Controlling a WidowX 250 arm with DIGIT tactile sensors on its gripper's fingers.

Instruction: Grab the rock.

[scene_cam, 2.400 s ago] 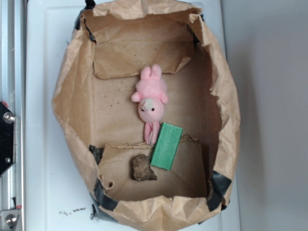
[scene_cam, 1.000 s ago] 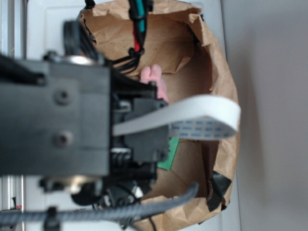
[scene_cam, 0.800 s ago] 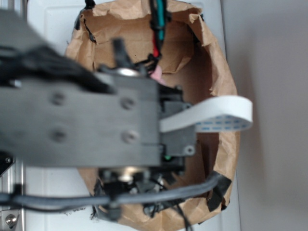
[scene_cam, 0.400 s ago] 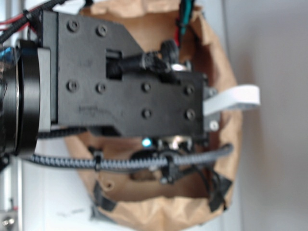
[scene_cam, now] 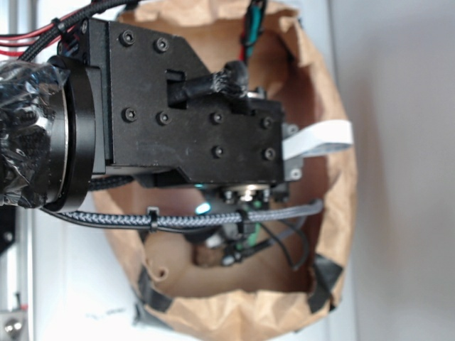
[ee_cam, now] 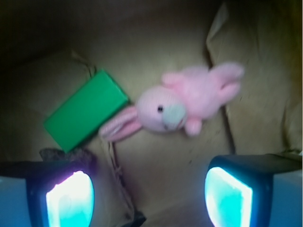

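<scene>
Wrist view: rock (ee_cam: 64, 154) — hard, rough, probably heavy, grippable across its lumpy middle; claw (ee_cam: 149, 196) wide open, empty.

Likely a robot lab: a taped paper bag (scene_cam: 334, 213) of toy props sits on a plain white counter (scene_cam: 64, 284), with bolted metal framing (scene_cam: 11, 323) at its edge.
</scene>
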